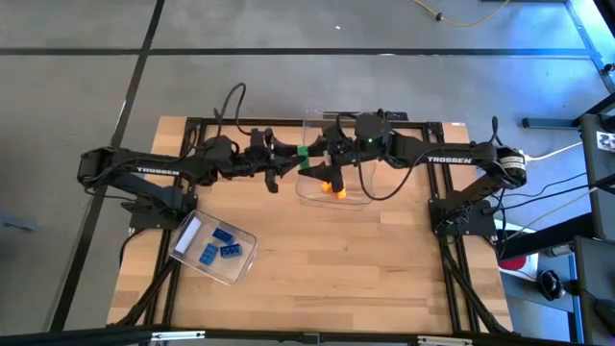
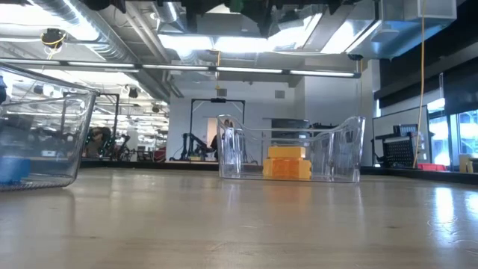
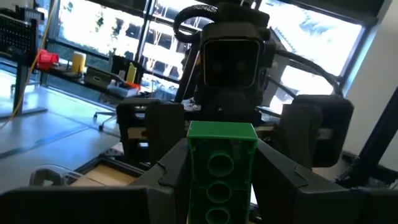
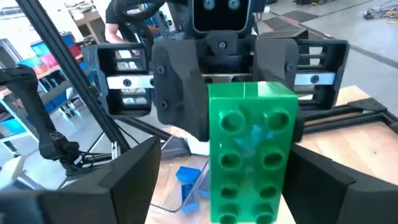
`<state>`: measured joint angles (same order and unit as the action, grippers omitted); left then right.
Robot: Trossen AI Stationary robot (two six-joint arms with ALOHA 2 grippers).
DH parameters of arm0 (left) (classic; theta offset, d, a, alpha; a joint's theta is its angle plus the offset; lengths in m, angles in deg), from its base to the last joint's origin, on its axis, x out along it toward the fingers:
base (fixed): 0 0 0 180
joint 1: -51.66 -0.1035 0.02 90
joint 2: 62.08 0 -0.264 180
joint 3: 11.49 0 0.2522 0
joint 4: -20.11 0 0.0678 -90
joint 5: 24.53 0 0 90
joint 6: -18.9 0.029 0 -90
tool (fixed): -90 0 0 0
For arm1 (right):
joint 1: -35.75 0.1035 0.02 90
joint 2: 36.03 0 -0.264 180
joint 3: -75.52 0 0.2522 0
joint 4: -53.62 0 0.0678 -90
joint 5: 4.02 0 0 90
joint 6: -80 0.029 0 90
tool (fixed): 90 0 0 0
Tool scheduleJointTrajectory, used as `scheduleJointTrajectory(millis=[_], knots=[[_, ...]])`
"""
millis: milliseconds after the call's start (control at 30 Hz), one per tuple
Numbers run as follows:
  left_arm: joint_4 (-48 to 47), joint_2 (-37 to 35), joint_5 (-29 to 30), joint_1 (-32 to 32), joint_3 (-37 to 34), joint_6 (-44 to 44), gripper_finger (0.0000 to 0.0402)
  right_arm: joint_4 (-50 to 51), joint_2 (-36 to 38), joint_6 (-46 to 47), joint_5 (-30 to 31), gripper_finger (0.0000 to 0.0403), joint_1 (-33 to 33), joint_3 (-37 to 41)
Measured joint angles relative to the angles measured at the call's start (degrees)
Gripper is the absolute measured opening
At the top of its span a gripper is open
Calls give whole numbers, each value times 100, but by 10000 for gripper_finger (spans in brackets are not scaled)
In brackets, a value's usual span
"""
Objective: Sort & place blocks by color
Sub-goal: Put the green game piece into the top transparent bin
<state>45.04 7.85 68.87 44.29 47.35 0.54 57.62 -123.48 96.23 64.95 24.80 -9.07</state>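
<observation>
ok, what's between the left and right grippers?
A green block, held in the left gripper, with the right gripper's open fingers either side of it. Seen in the high view and both wrist views.

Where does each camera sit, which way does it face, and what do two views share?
High: overhead, looking down at table, both arms.
Low: table height, facing clear bin of orange blocks; arms barely show.
Left wrist: faces right arm; own jaws hold green block.
Right wrist: faces left arm; own jaws open.
Wrist views share that block.
</observation>
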Motion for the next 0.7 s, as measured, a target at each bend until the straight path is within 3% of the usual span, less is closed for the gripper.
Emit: scheduleJointTrajectory(millis=[167, 267, 500, 700], knots=[[19, 1, -18, 0, 0, -60, 120, 94, 1, 2, -3, 295, 5, 0], [103, -1, -64, 0, 0, -62, 120, 97, 1, 0, 39, 274, 5, 0], [94, -1, -100, 0, 0, -67, 120, 105, 1, -22, 235, 136, 5, 0], [91, -1, -98, -29, 0, -84, 136, 111, 1, -22, 231, 138, 5, -2]])
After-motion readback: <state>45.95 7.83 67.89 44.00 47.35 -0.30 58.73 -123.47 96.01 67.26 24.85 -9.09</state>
